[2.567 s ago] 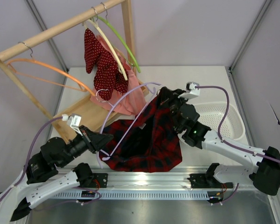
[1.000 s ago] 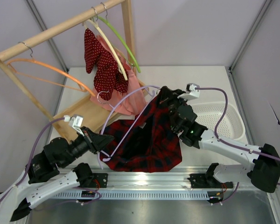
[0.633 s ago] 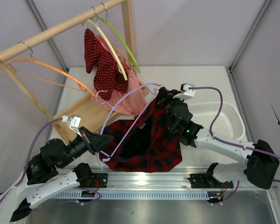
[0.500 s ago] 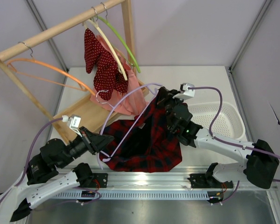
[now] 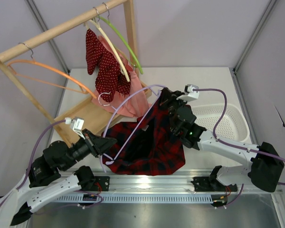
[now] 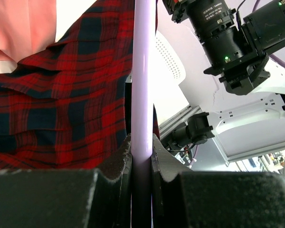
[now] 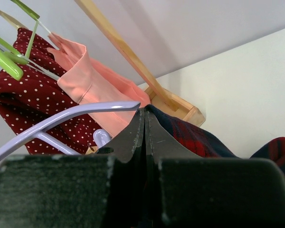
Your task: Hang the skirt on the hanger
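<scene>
my left pincer [image 6: 141, 148] grips hanger [image 6: 141, 71] | my right pincer [image 7: 145, 116] pinches skirt [image 6: 61, 109] edge | next: hold hanger steady, draw cloth over its arm, avoid snagging

No legible text in any view. Only candidate: small white print on the black motor housing [image 6: 213, 19], upper right of the left wrist view — a couple of short lines, too small and blurred to read. Top and right wrist views — no lettering, brands or numbers that resolve.
</scene>
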{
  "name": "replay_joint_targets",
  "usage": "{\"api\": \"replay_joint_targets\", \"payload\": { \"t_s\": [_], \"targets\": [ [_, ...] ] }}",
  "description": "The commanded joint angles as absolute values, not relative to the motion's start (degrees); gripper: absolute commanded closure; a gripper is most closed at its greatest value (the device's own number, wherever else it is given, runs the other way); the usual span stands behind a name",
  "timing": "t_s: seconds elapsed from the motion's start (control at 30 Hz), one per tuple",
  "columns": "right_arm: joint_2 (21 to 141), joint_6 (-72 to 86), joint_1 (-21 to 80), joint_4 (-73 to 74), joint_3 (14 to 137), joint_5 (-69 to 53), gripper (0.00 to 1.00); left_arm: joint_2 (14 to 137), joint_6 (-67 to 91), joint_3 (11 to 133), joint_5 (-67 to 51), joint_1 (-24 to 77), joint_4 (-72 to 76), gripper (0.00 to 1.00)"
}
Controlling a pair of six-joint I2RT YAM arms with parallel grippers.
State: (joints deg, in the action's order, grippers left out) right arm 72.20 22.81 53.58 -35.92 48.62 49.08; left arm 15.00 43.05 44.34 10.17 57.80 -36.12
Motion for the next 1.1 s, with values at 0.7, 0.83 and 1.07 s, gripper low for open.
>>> {"api": "replay_joint_targets", "payload": {
  "t_s": [0.7,0.83,1.07],
  "targets": [
    [72.2,23.8,54.2,-38.8,52.2,49.6,1.00,14.6,43.9,45.6,12.9,58.1,-34.3,1.00],
    [72.6,20.1,54.3,-38.7,52.8,50.5,1.00,14.9,43.2,45.2,10.8,58.1,-33.7,1.00],
    [73.5,14.4,54.5,-41.1,53.5,51.6,1.00,14.6,43.0,45.8,11.1,58.1,-33.2,1.00]
  ]
}}
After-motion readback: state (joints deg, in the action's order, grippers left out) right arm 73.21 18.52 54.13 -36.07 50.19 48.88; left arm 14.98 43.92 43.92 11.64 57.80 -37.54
